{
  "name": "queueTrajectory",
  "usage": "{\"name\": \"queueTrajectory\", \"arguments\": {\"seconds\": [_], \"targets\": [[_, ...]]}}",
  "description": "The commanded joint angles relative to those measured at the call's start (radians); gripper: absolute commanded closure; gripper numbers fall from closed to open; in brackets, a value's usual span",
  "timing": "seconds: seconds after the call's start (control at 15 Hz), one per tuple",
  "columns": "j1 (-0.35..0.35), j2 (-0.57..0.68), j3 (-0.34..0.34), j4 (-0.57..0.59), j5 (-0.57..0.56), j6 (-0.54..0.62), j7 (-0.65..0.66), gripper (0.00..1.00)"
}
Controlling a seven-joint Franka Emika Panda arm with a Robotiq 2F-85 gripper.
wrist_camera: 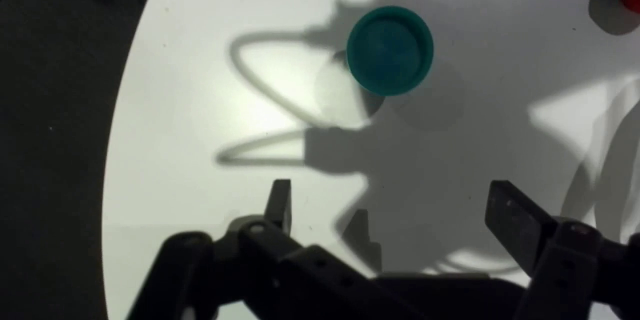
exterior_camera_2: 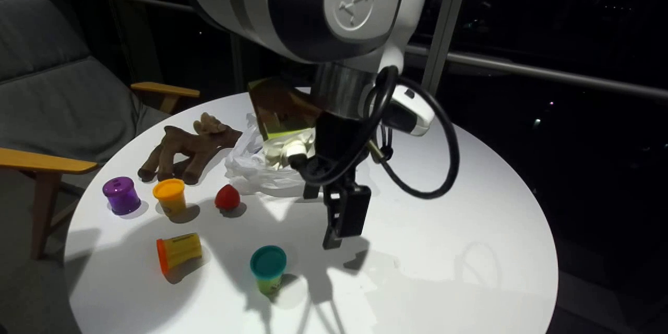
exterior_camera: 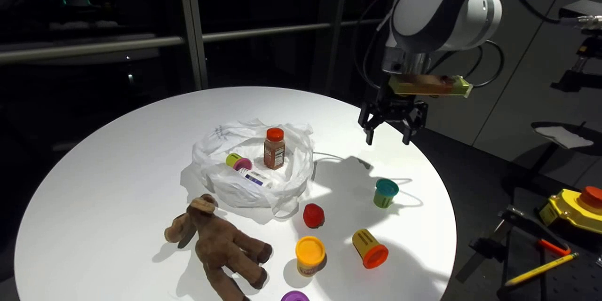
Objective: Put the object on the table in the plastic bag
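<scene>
Gripper (exterior_camera: 388,138), one, raised over the white table (exterior_camera: 117,164); fingers (wrist_camera: 517,225) spread wide, holding nothing. Teal-lidded tub (wrist_camera: 390,51), one, upright on the table; probably the task's object, though the sentence names none and other pieces share the surface, so a wrong pick is possible. Plastic bag (exterior_camera: 209,167), one, white, crumpled, mouth up, partly filled, well apart from the tub. Hazards, as judged: in the wrist view the tub lies beyond the fingertips, not between them, so a straight descent may miss or tip it; a grip on the lid alone could pull the lid off; the bag's thin wall may fold inward or catch a finger at release; a low approach could topple the red-capped jar (exterior_camera: 274,148), upright inside. Markings, no brand name legible: jar label (exterior_camera: 278,155), printed, too small to read; white container (exterior_camera: 256,178), lying in the bag, purple block and barcode-like lines, no clear word; amber-lidded tub (exterior_camera: 310,251), upright, lettering low on its side, illegible; red-orange-lidded tub (exterior_camera: 368,245), on its side, dark label strip, illegible; arm (exterior_camera_2: 297,15), raised emblem (exterior_camera_2: 356,0) of linked dots, no letters.
</scene>
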Motion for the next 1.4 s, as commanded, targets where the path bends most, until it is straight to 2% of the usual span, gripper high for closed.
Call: {"name": "queueTrajectory", "arguments": {"seconds": [0.0, 0.33, 1.33], "targets": [[-0.025, -0.014, 0.042, -0.025, 0.036, -0.005, -0.062, 0.0], [-0.033, 0.021, 0.081, 0.01, 0.059, -0.047, -0.123, 0.0], [-0.051, 0.194, 0.082, 0.147, 0.046, -0.25, -0.156, 0.0]]}}
